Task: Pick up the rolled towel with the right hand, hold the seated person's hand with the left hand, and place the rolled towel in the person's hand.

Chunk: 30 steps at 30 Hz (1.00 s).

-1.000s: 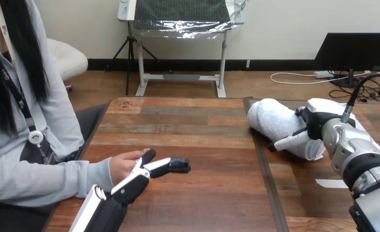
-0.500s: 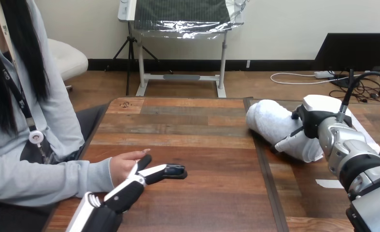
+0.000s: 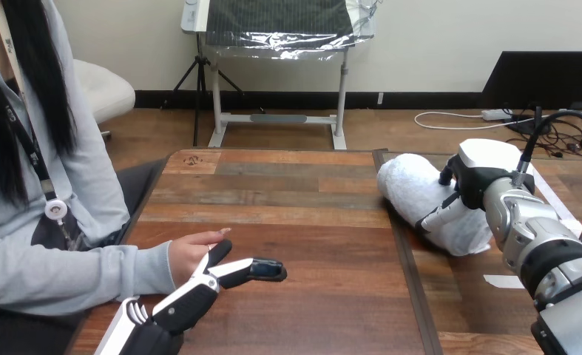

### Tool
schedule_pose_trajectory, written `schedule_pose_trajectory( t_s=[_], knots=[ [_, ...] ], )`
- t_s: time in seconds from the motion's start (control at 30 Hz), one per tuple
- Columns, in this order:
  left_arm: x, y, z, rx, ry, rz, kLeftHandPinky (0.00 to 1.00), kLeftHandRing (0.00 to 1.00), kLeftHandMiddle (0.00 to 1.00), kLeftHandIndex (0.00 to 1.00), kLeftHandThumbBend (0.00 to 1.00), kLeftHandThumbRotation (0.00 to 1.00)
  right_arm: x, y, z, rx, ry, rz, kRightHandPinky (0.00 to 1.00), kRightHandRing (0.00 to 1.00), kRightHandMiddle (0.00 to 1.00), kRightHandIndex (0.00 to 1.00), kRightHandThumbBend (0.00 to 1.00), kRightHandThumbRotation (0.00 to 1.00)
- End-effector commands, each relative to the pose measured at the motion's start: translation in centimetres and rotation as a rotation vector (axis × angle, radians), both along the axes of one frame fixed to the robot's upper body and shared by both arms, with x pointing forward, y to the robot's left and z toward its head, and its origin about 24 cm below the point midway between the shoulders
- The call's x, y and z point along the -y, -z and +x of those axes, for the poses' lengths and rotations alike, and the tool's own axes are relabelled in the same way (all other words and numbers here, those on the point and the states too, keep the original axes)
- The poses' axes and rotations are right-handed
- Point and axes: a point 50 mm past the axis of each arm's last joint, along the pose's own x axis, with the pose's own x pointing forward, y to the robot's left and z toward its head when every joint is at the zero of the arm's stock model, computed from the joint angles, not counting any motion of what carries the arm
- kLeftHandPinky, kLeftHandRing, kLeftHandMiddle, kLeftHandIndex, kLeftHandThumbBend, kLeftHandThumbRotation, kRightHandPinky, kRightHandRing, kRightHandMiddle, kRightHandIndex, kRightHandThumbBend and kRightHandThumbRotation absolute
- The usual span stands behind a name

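Observation:
The white rolled towel (image 3: 419, 194) lies at the right of the wooden table (image 3: 310, 222). My right hand (image 3: 474, 171) sits over its right end, thumb (image 3: 440, 215) curled across the front of the roll, and the hand is closing on it. The person's hand (image 3: 194, 251) is held up near the table's left edge. My left hand (image 3: 191, 297) comes up from the bottom edge with straight fingers (image 3: 264, 270) reaching past the person's fingertips. It touches the near side of the person's hand without curling round it.
A dark seam (image 3: 408, 274) runs front to back between the two tabletops, just left of the towel. A small white strip (image 3: 503, 281) lies on the right tabletop beside my right forearm (image 3: 546, 251).
My right hand has shifted a little left, closing more over the towel's end. My left arm has drawn back slightly toward the bottom edge. The person's hand stays put.

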Motion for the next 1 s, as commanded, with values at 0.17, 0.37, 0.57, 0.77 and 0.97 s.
schedule_pose_trajectory(
  t_s=[0.17, 0.37, 0.57, 0.77, 0.97],
  knots=[
    [0.03, -1.41, 0.09, 0.072, 0.025, -0.016, 1.0, 0.81, 0.77, 0.76, 0.87, 0.52, -0.03, 3.09, -1.76, -0.079, 0.029, 0.082, 0.44, 0.59, 0.64, 0.56, 0.94, 0.04],
    [0.01, -1.32, -0.1, 0.081, 0.004, -0.014, 1.0, 0.8, 0.76, 0.76, 0.87, 0.53, -0.11, 3.29, -1.89, -0.068, 0.034, 0.109, 0.48, 0.61, 0.65, 0.51, 0.96, 0.01],
    [0.07, -1.27, -0.18, 0.077, 0.013, -0.024, 1.0, 0.81, 0.76, 0.76, 0.86, 0.54, -0.26, 3.45, -1.96, -0.065, 0.027, 0.11, 0.51, 0.62, 0.65, 0.49, 0.9, 0.0],
    [0.14, -1.17, -0.28, 0.066, 0.006, -0.038, 1.0, 0.81, 0.76, 0.76, 0.86, 0.54, -0.53, 3.43, -1.9, -0.061, 0.038, 0.173, 0.46, 0.55, 0.62, 0.5, 0.89, 0.0],
    [0.19, -1.23, -0.24, 0.067, 0.002, -0.031, 1.0, 0.81, 0.76, 0.76, 0.86, 0.54, -0.9, 3.4, -1.82, -0.061, 0.013, 0.177, 0.52, 0.6, 0.62, 0.51, 0.9, 0.0]
  ],
)
